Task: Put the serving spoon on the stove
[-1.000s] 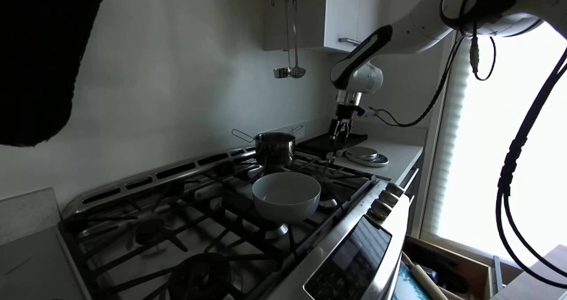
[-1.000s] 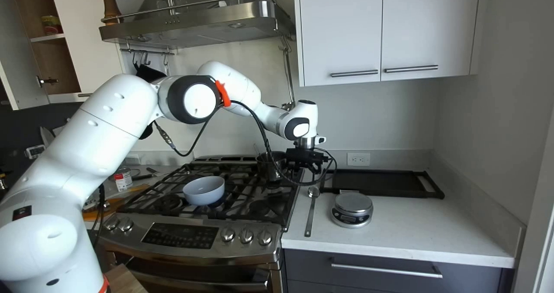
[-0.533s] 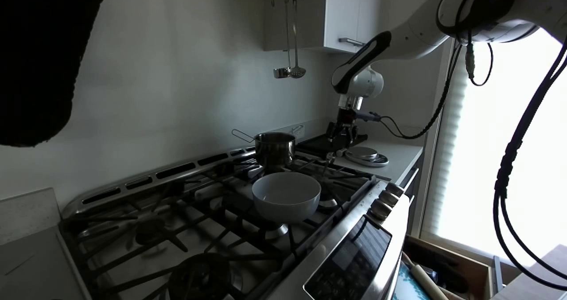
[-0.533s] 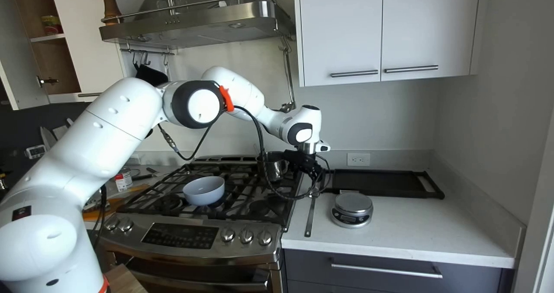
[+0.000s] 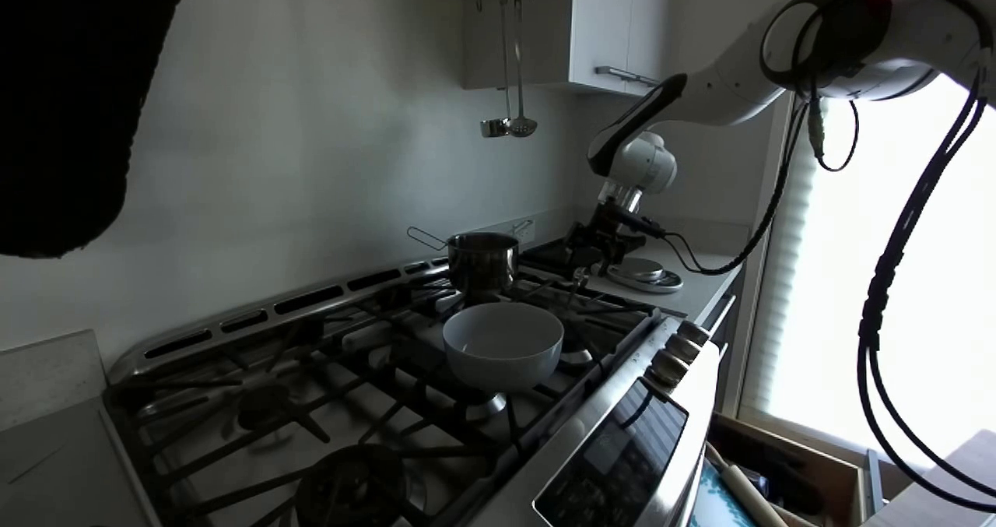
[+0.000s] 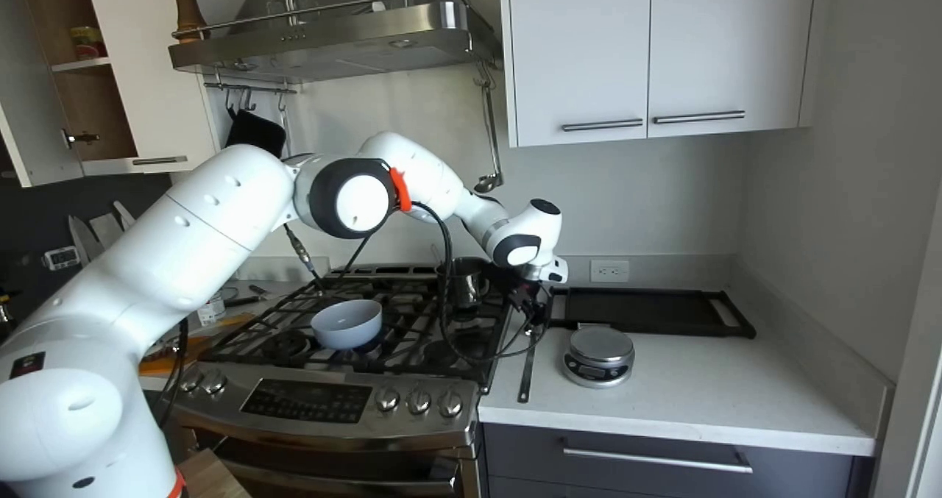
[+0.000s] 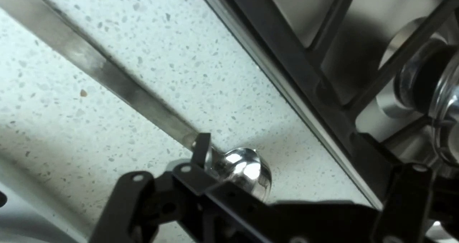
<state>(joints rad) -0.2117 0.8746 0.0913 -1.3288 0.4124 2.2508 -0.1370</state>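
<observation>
Spread wide at the gripper point(image 7: 287, 142), with the bowl of the serving spoon point(image 7: 125, 87) partly showing in the gap and the rest stretched along the counter point(image 7: 179, 56), near the edge of the stove point(image 7: 301, 74). Bare on either side, toward stove and kitchen scale point(image 6: 600, 345).

Spoon bowl point(image 7: 247, 171) ptly hidden bhd pincer point(image 7: 287, 145).

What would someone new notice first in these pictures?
Most likely the big white robot arm, spanning an exterior view from lower left past centre. Then the pale bowl on the stove, in both exterior views. In the wrist view, the serving spoon lies on the counter beside the stove.
</observation>
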